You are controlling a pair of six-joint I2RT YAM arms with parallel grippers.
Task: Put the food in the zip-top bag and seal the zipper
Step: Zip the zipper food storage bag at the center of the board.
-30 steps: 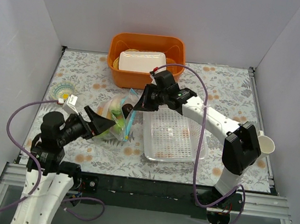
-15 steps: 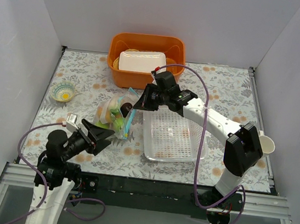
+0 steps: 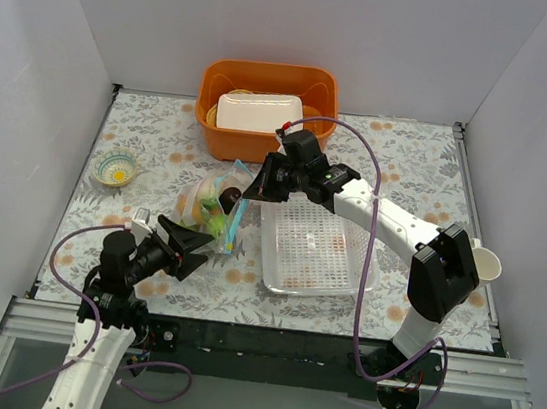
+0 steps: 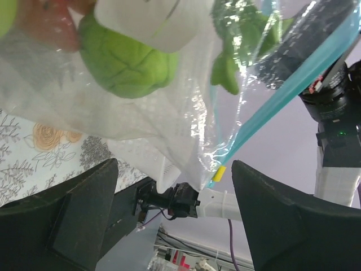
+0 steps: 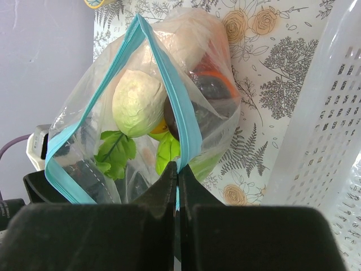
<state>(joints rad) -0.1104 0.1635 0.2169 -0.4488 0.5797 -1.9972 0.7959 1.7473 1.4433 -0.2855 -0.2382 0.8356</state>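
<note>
- The zip-top bag sits left of the frame's centre in the top view, on the flowered bench, between the orange bin above it and the left arm below it. The white mesh basket lies just to its right.
- The food is inside the bag. Through the film the right wrist view shows a pale round piece, green leaves, a dark fruit and something orange-red.
- The zipper is not sealed: its two teal strips spread apart into an open triangle.
- The right end effector is pinched tight on the teal strip at the lower middle of its wrist view and holds that edge up.
- The left end effector sits at the lower left of the bag with its fingers spread wide, gripping nothing.
- The film looks thin, crinkly and slick, and it will probably sag and fold wherever it is unsupported. The toy produce is likely light but loose, so it may roll and bulge against the mouth.
- The strip is the stiffest part and the best place to grip. A pinch across both strips at one end of the mouth, then a slide along them, should close the seal.
</note>
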